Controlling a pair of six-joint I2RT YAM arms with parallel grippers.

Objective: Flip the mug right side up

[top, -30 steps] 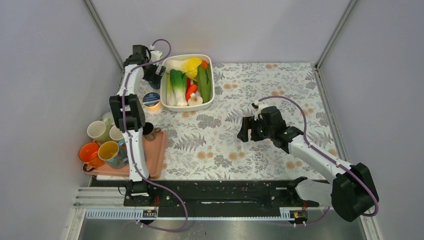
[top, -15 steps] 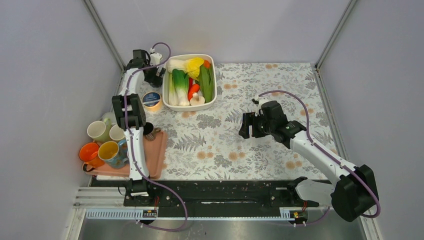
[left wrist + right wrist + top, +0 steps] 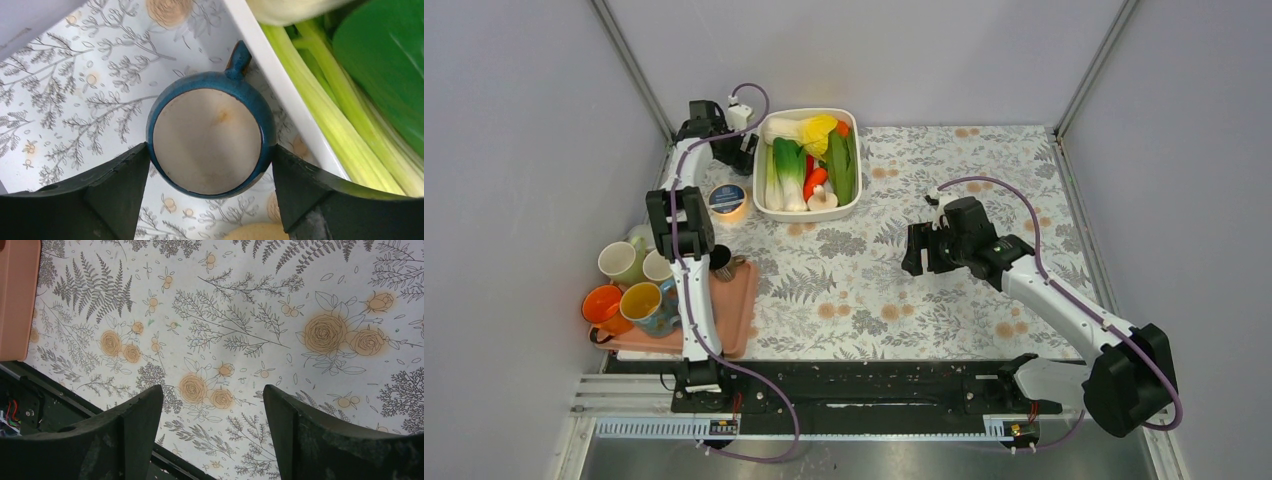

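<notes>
A blue mug stands on the floral table by the white bowl's rim. Its flat beige round face points up at the left wrist camera and its handle points away, so it looks upside down. My left gripper has a finger touching each side of the mug, shut on it. In the top view the left gripper is at the back left and hides the mug. My right gripper is open and empty above mid-table; the right wrist view shows only tablecloth between its fingers.
The white bowl holds vegetables beside the mug. A round blue-lidded container sits in front of it. A pink tray at the left front edge holds an orange mug, a yellow-and-blue mug and a cream mug.
The white bowl has slid a little to the right. The left gripper has shifted slightly at the back left. The right gripper has moved a little away from me.
</notes>
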